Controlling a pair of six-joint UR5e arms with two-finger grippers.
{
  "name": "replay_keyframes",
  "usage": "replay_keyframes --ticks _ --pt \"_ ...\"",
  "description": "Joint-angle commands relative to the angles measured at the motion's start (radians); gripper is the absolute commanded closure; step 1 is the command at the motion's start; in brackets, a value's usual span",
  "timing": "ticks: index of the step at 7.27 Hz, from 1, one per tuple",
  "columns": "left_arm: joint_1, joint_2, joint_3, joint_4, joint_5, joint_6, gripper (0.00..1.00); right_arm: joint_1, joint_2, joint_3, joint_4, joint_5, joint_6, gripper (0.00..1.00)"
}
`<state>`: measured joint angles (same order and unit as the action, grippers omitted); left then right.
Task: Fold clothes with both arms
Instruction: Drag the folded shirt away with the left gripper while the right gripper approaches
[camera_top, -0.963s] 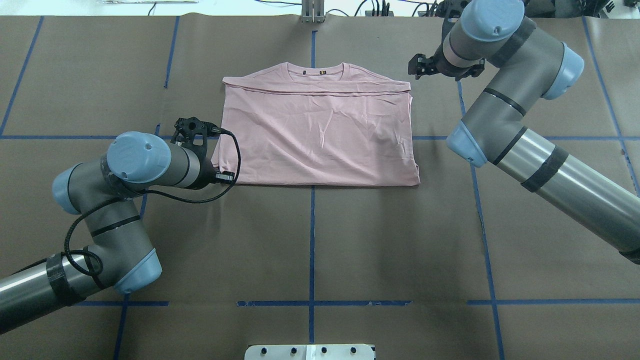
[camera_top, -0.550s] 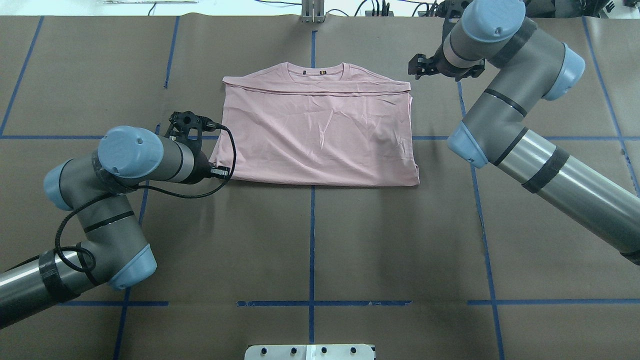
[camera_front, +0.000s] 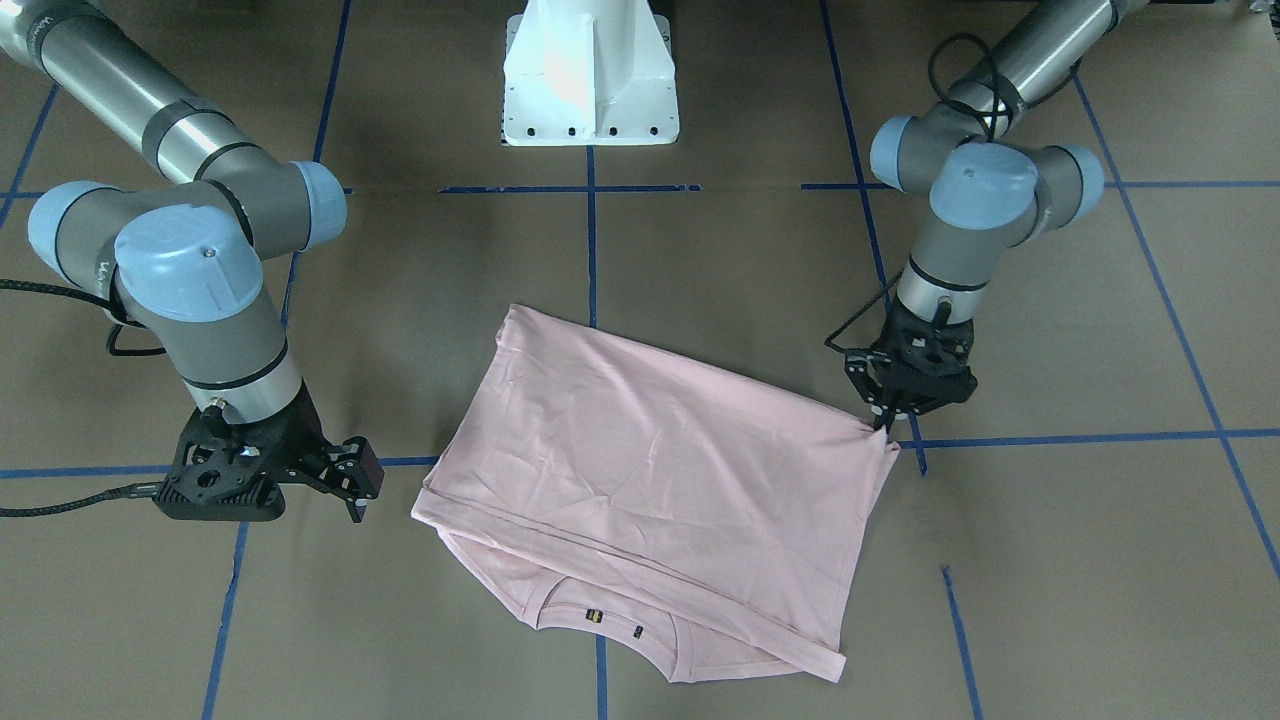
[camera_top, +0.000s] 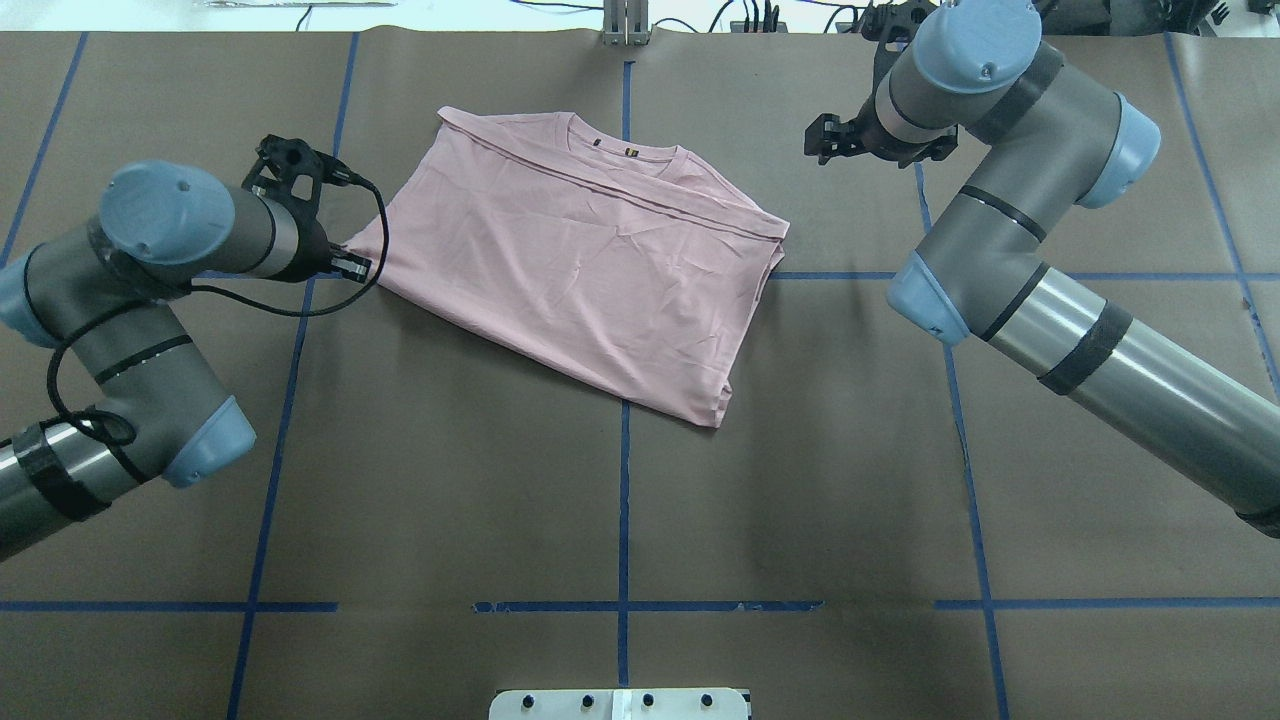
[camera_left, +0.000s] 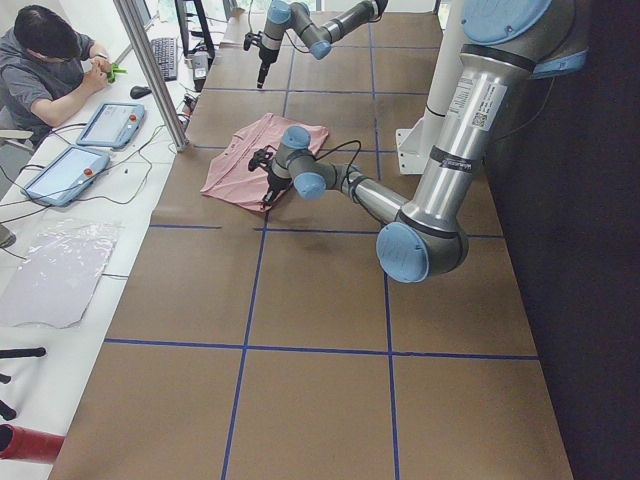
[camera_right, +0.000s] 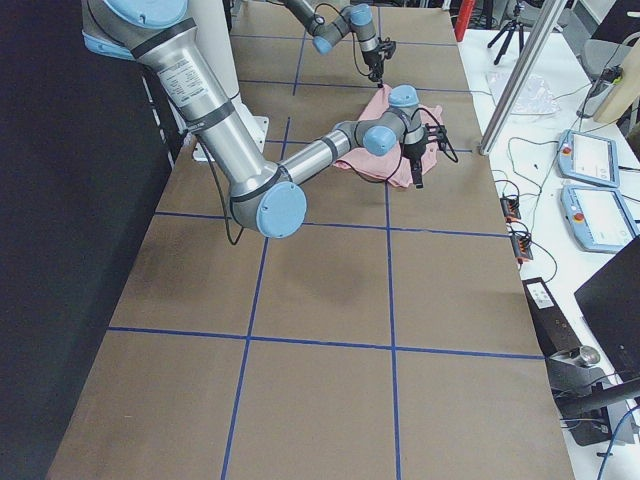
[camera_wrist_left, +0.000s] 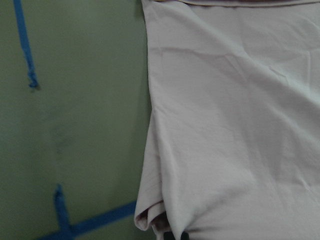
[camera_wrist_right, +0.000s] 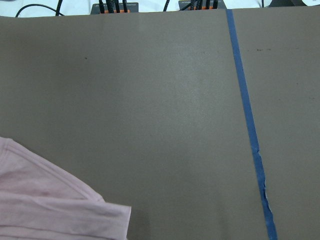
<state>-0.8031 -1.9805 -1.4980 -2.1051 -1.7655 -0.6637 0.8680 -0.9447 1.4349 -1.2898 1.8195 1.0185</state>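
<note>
Pinching T-shirt (camera_front: 650, 450) corner in left gripper (camera_front: 882, 422); right gripper (camera_front: 352, 495) off cloth, grip state unreadable. Drag low, slow along bench (camera_front: 720, 260); spare the fold.

I saw the pale pink short-sleeved T-shirt (camera_top: 580, 270) lying folded flat and askew, plain side up (lightly creased), collar away from the robot. The left grey jointed arm (camera_top: 140, 350) reached low, its black left gripper (camera_front: 882, 428) pinching the shirt's left corner. The right grey jointed arm (camera_top: 1010, 230) held its right gripper (camera_front: 352, 498) just beside the opposite corner, apart.
</note>
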Motion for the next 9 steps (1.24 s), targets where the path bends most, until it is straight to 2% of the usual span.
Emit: replay_keyframes --ticks 1,2,4,5,6,7,8,9 --pt "-0.111 -0.154 0.279 -0.082 0.0 0.105 1.0 -0.015 0.003 0.007 0.001 -0.002 0.014 0.0" --pt "-0.134 -0.222 0.389 -0.11 0.006 0.127 1.0 -0.015 0.004 0.009 0.003 -0.002 0.015 0.0" --pt "-0.154 -0.358 0.638 -0.18 0.096 0.133 1.0 -0.024 0.015 0.018 0.003 -0.002 0.015 0.0" --pt "-0.168 -0.354 0.662 -0.235 0.095 0.136 1.0 -0.033 0.02 0.021 0.004 -0.002 0.035 0.0" --pt "-0.168 -0.336 0.65 -0.24 0.087 0.141 0.01 -0.062 0.046 0.019 0.003 -0.002 0.093 0.0" --pt "-0.183 -0.321 0.593 -0.246 0.052 0.154 0.0 -0.105 0.084 0.01 0.0 -0.006 0.167 0.0" --pt "-0.22 -0.305 0.566 -0.249 -0.054 0.156 0.0 -0.148 0.125 0.003 -0.006 -0.04 0.243 0.07" --pt "-0.225 -0.267 0.5 -0.246 -0.075 0.156 0.0 -0.188 0.174 -0.046 -0.005 -0.099 0.299 0.18"
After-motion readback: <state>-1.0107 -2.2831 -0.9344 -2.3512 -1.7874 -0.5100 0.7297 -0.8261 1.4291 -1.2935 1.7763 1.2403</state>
